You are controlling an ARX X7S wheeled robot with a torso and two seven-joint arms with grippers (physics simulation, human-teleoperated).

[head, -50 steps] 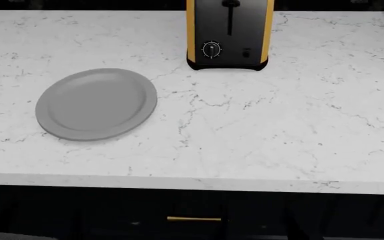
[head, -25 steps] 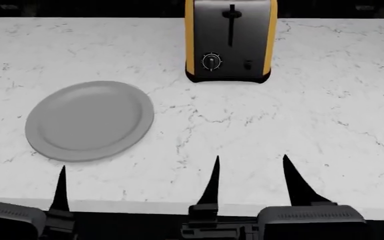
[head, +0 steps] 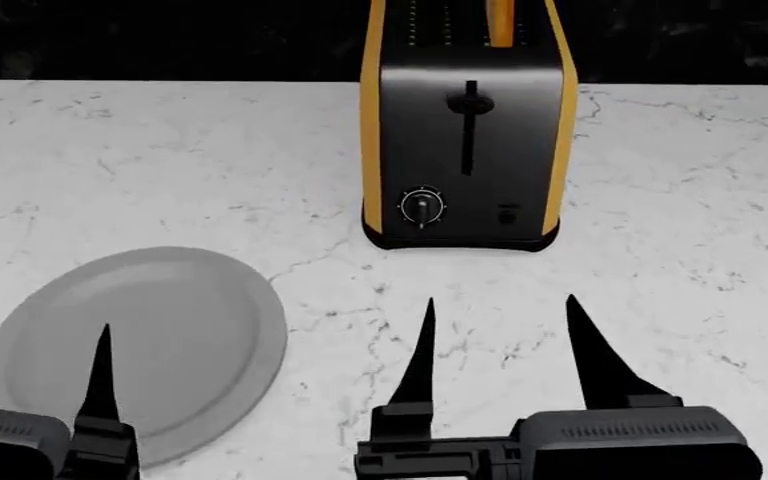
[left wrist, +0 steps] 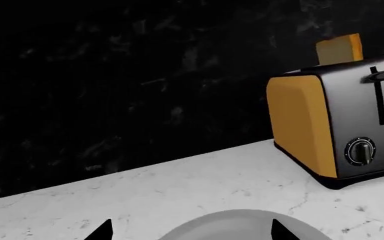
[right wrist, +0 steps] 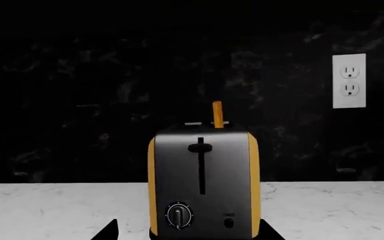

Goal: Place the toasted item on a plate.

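Observation:
The toasted item stands upright in the right slot of the black and orange toaster; in the wrist views the toasted item is a tan slice poking above the toaster top. The grey round plate lies on the counter to the toaster's left. My right gripper is open in front of the toaster, apart from it, nothing between its fingers. My left gripper is open above the plate; only one of its fingers shows in the head view.
The white marble counter runs wide to both sides of the toaster. A dark wall stands behind it, with a white power outlet to the toaster's right. The toaster's lever and dial face me.
Both grippers have come up into the head view. The toaster and plate sit lower and larger in that view than before, and the toaster's top with the slice now shows.

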